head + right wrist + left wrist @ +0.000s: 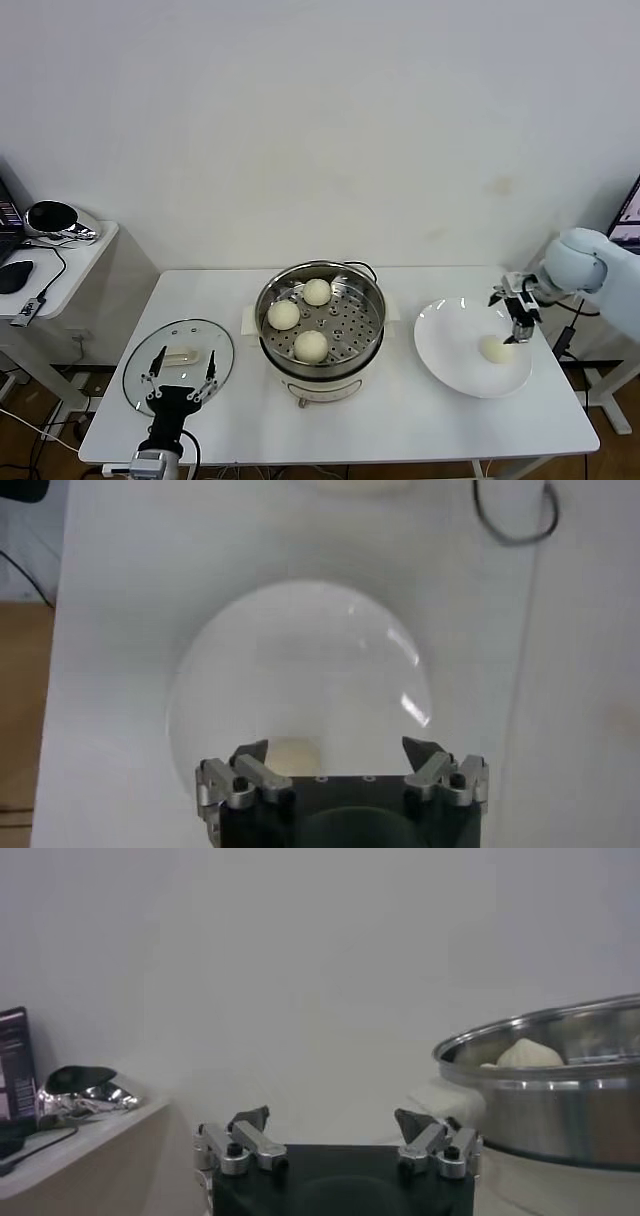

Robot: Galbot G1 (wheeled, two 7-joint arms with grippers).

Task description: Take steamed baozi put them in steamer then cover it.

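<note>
Left tool spread over cover, right tool spread above baozi

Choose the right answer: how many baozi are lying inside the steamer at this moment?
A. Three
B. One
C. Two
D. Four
A. Three baozi sit on the perforated tray of the steamer, while a fourth baozi is still on the white plate, under the open right gripper.
</note>
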